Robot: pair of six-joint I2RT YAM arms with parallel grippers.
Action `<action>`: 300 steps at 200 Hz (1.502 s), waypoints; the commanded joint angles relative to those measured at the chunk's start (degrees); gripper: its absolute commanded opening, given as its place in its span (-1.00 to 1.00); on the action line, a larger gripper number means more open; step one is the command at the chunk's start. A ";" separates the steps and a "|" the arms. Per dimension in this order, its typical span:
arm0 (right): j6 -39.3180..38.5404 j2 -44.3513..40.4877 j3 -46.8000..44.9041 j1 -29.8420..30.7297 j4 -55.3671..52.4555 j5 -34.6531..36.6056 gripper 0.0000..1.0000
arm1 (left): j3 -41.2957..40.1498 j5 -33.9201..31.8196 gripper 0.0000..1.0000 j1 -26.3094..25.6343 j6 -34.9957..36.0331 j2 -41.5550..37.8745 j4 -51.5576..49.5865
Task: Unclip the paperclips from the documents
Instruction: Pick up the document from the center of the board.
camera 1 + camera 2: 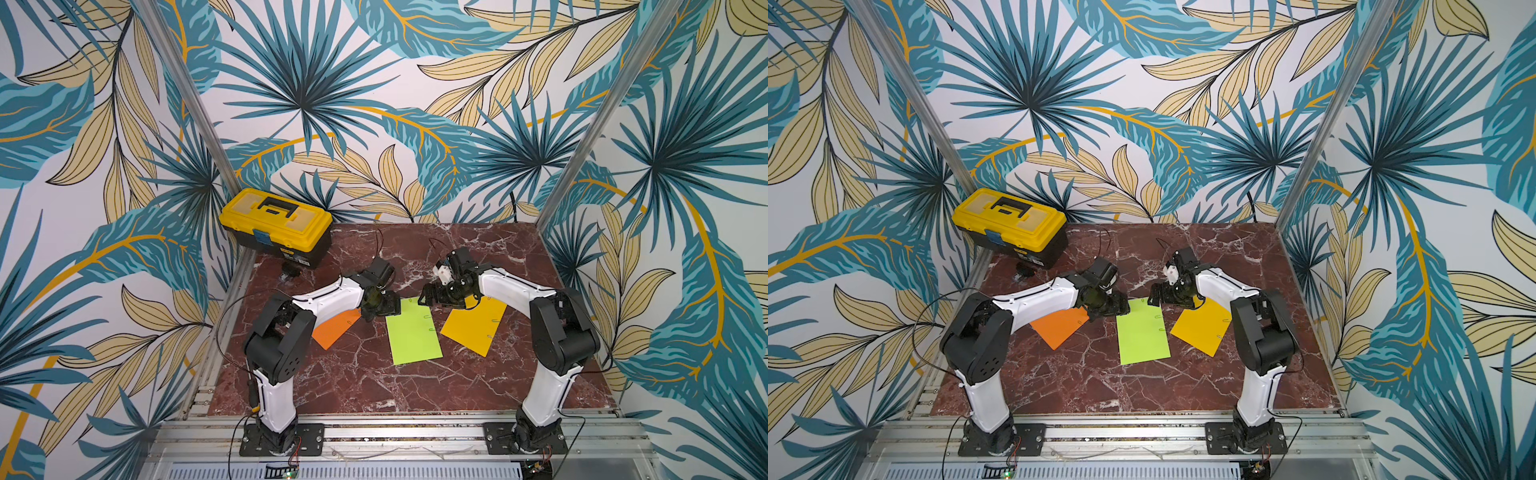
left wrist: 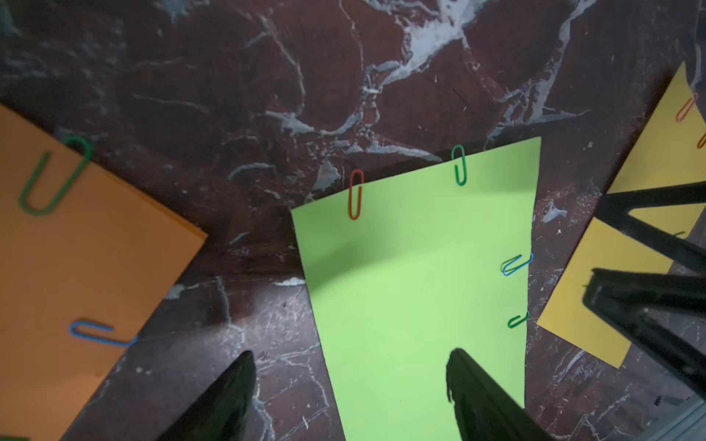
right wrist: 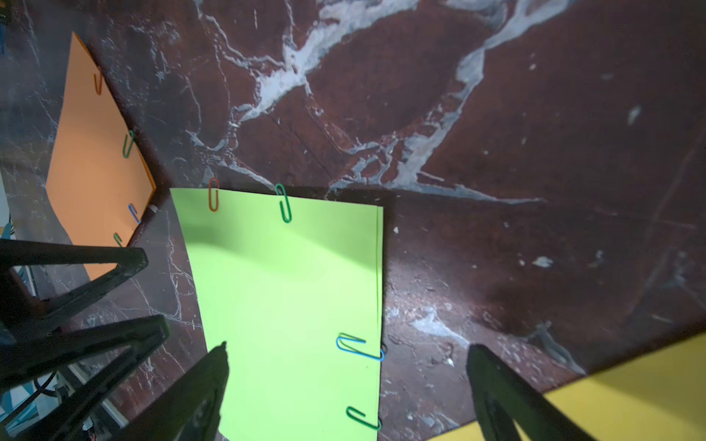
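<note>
Lying flat on the red marble table [image 1: 374,386], three documents are seen in a row. An orange sheet [image 1: 332,330], a lime green sheet [image 1: 413,338] and a golden yellow sheet [image 1: 473,326] are set apart from one another.

The left gripper [image 1: 384,309] is held over the far left corner of the lime green sheet. Its jaws are spread wide and nothing is gripped. The right gripper [image 1: 429,293] is likewise opened wide and empty, beside the far right corner of the same sheet. Whether any fingertip touches the paper cannot be told.

In the right wrist view a blue paperclip [image 3: 359,348], clipped on that sheet's side edge, is framed between the fingers. A red clip [image 2: 355,194] and a green clip [image 2: 459,166] are fixed on the far edge, just beyond the left gripper. More clips are seen on the orange and yellow sheets.

The two grippers are brought close together, each crowding the other's approach. Part of the orange sheet is covered by the left forearm [image 1: 328,297] in both top views. A yellow toolbox [image 1: 276,224] is set at the far left corner, well apart.
</note>
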 commanded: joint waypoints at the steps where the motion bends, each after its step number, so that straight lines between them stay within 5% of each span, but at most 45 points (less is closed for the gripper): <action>1: 0.55 1.08 0.97 0.19 -0.46 -2.93 0.92 | 0.16 1.66 0.58 0.15 -2.34 1.26 2.18; 169: 6.51 5.06 -0.38 0.37 1.02 -0.47 0.65 | 9.04 0.45 0.21 -1.66 1.46 12.83 -0.51; 300: 4.87 0.29 -4.52 1.07 7.26 -7.08 0.49 | 7.56 0.03 0.13 -1.84 1.02 13.54 -0.60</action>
